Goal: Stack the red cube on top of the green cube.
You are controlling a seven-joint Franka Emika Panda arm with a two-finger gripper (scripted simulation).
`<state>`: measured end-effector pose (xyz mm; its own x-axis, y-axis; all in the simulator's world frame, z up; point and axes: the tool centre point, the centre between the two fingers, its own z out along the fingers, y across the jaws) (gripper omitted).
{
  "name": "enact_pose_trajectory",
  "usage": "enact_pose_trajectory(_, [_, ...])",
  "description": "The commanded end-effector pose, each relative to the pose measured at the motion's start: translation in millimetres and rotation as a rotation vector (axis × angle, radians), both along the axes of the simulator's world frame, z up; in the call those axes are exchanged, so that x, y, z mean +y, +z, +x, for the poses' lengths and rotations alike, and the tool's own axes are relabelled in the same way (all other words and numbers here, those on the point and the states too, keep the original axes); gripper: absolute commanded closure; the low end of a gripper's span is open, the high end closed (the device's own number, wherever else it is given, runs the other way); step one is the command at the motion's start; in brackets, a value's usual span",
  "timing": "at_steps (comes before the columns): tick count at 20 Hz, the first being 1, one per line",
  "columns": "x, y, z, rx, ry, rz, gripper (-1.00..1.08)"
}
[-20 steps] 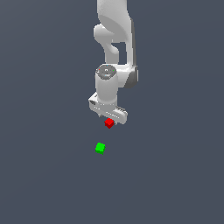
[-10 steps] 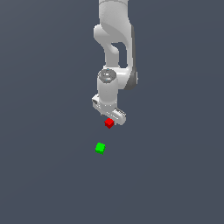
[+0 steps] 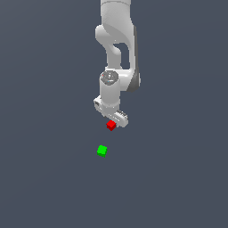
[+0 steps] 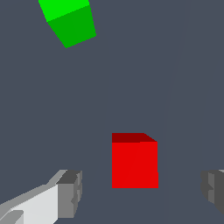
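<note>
The red cube (image 3: pixel 111 125) rests on the dark grey floor, directly beneath my white gripper (image 3: pixel 112 119). In the wrist view the red cube (image 4: pixel 134 161) lies between the two grey fingertips (image 4: pixel 70 192), with a gap on each side. My gripper (image 4: pixel 142 192) is open and touches nothing. The green cube (image 3: pixel 102 151) sits a short way from the red one, nearer the bottom of the exterior view and slightly toward its left. In the wrist view the green cube (image 4: pixel 70 19) is cut off by the picture's edge.
The white arm (image 3: pixel 118 49) rises straight above the gripper. Plain dark grey floor (image 3: pixel 178 178) lies around both cubes, and no other objects show.
The gripper has come down a little over the red cube. Neither cube has moved.
</note>
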<state>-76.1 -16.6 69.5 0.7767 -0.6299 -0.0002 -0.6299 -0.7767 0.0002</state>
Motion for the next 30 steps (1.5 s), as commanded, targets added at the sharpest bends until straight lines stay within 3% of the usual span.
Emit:
enact_pose_trajectory(1, [0, 0, 0, 0.0, 0.0, 0.0, -0.92])
enact_pose_trajectory(20, [0, -50, 0, 0.0, 0.002, 0.0, -0.92])
enact_pose_trajectory(21, [0, -50, 0, 0.0, 0.002, 0.0, 1.08])
enact_pose_trajectory(30, [0, -50, 0, 0.0, 0.002, 0.0, 1.08])
